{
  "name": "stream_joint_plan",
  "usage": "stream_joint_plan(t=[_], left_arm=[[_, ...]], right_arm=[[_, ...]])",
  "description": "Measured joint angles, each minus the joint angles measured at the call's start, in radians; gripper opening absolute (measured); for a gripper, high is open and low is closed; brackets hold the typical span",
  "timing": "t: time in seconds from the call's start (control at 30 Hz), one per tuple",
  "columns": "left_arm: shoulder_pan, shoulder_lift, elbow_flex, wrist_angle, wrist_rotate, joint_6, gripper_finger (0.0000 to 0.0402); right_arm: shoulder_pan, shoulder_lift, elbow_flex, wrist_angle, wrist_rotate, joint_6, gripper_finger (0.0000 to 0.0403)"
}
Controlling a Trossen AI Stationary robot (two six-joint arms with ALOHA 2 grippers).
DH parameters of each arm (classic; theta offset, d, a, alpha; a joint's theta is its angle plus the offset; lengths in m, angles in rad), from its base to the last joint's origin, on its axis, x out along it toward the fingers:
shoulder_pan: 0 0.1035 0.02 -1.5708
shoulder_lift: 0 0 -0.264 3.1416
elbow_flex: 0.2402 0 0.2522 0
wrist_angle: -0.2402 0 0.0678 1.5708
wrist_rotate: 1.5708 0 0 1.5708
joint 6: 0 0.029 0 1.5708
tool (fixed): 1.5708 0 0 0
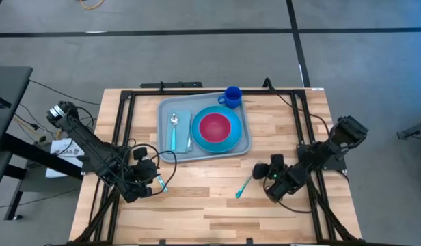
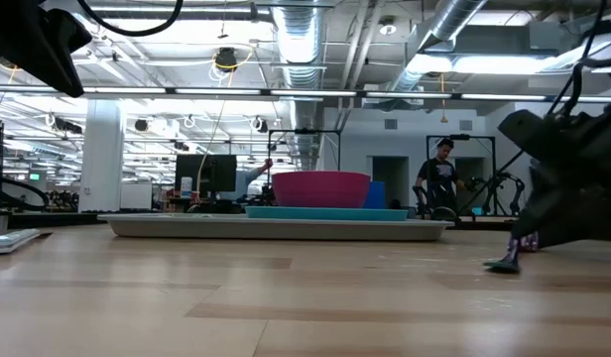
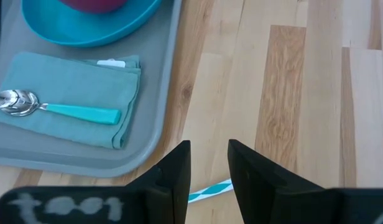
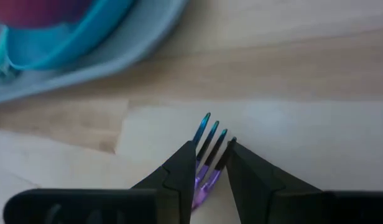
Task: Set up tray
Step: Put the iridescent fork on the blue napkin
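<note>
The pale grey-blue tray (image 1: 167, 154) lies at the table's far middle. It carries a folded teal napkin (image 1: 182, 133) with a spoon (image 1: 174, 121) on top, a blue plate (image 1: 229, 141) with a pink bowl (image 1: 215, 127), and a blue cup (image 1: 232, 96) in its far right corner. My left gripper (image 1: 154, 182) is raised over the table near the tray's near left corner, part open above a thin teal-and-white utensil (image 3: 207, 190). My right gripper (image 1: 260, 172) is near the tray's near right corner, part open around a teal-handled fork (image 1: 243, 186). My left gripper has the thin teal-and-white utensil lying on the table below its fingers (image 3: 179, 168), which point down at the table. Which part of the utensil it is I cannot tell, as the fingers hide the rest. A short teal end (image 1: 163, 185) sticks out on the gripper's right side. My right gripper has the fork between its two part-open fingers just behind the tines (image 4: 207, 171), coming from above and slanting down. The blue-purple tines (image 4: 210, 130) stick out past the fingertips. The fork lies flat on the table.
Bare wooden table lies in front of the tray and between the two grippers. Black frame rails and cables run along the table's left, right and far sides. In the low view a person stands in the room far behind the table.
</note>
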Motion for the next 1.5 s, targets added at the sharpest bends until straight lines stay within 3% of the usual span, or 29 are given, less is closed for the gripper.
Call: stream_joint_plan(t=[0.3, 0.6, 0.87, 1.1, 1.27, 1.37, 1.5], left_arm=[[0.000, 0.000, 0.000, 0.000, 0.000, 0.000, 0.0096], [0.000, 0.000, 0.000, 0.000, 0.000, 0.001, 0.0096], [0.000, 0.000, 0.000, 0.000, 0.002, -0.006, 0.0096], [0.000, 0.000, 0.000, 0.000, 0.002, -0.027, 0.0096], [0.000, 0.000, 0.003, -0.006, 0.022, -0.045, 0.0096], [0.000, -0.002, 0.025, -0.029, 0.021, -0.036, 0.0096], [0.000, -0.002, 0.068, -0.090, 0.021, -0.029, 0.0096]], right_arm=[[-0.050, 0.094, 0.012, 0.089, 0.061, -0.088, 0.0083], [-0.098, 0.106, 0.075, 0.121, 0.052, -0.240, 0.0010], [-0.102, 0.111, 0.223, 0.111, -0.002, -0.444, 0.0003], [-0.112, 0.109, 0.401, 0.180, 0.152, -0.722, 0.0002], [-0.216, 0.109, 0.477, 0.347, 0.281, -0.998, 0.0001], [-0.321, 0.110, 0.500, 0.566, 0.224, -1.260, 0.0001], [-0.486, 0.161, 0.517, 0.906, -0.026, -1.543, 0.0001]])
